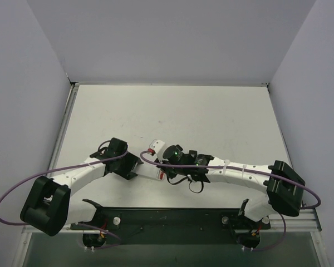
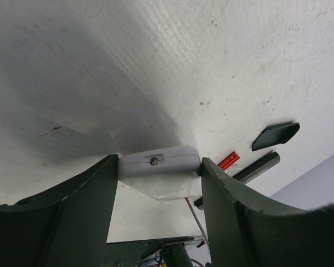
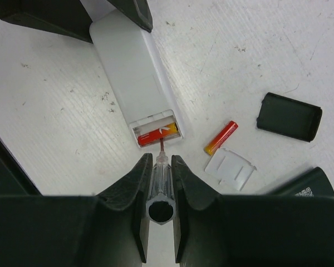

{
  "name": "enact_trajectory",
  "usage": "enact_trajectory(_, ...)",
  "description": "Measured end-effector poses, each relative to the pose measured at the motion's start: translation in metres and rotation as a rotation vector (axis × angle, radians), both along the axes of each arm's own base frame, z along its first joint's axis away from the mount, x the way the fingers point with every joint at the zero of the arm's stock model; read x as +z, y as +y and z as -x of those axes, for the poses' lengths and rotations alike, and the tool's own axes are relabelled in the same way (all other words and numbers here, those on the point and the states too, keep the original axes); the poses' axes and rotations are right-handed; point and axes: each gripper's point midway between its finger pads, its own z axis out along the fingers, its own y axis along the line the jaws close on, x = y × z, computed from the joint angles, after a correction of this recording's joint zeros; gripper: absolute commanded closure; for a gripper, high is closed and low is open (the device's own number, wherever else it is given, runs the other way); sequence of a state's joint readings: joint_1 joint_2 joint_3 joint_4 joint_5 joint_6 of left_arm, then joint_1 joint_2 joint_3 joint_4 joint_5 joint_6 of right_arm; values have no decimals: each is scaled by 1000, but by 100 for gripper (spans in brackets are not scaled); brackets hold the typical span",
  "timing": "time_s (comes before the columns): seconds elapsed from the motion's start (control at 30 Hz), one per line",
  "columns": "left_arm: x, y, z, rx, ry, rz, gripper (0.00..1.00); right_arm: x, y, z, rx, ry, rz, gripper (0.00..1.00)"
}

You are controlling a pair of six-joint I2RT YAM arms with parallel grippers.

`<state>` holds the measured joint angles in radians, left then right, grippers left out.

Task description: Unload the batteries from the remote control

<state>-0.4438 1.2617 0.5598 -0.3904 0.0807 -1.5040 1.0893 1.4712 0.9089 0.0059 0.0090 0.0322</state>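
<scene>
Right gripper [image 3: 161, 162] is closed on a screwdriver [image 3: 160, 186], whose tip meets the battery [image 3: 157, 134] seated in the open compartment of the white remote control [image 3: 131, 72]. Left gripper [image 2: 160, 169] clamps the remote's opposite end. A second battery [image 3: 221, 137] lies loose on the table [image 3: 55, 111], just beside a white battery cover [image 3: 230, 167].
</scene>
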Motion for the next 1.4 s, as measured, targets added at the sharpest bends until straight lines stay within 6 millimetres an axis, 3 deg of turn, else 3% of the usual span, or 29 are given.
enact_trajectory(0.23, -1, 4, 1, -3, 7, -5, 100, -8, -16, 20, -36, -6, -38, 100)
enact_trajectory(0.43, -4, 9, 3, -1, 18, -16, 100, -58, -50, 52, -57, 75, 70, 100)
enact_trajectory(0.5, -3, 10, 3, -2, 16, -18, 100, -66, -57, 56, -71, 94, 91, 100)
enact_trajectory(0.83, -2, 10, 3, -14, 4, -21, 100, -64, -53, 55, -90, 104, 71, 100)
enact_trajectory(1.1, 3, 11, 2, -19, -20, -18, 100, -57, -36, 43, -98, 94, 72, 100)
enact_trajectory(1.4, 7, 8, -7, -26, -93, 3, 100, -58, -39, 36, -108, 115, 77, 100)
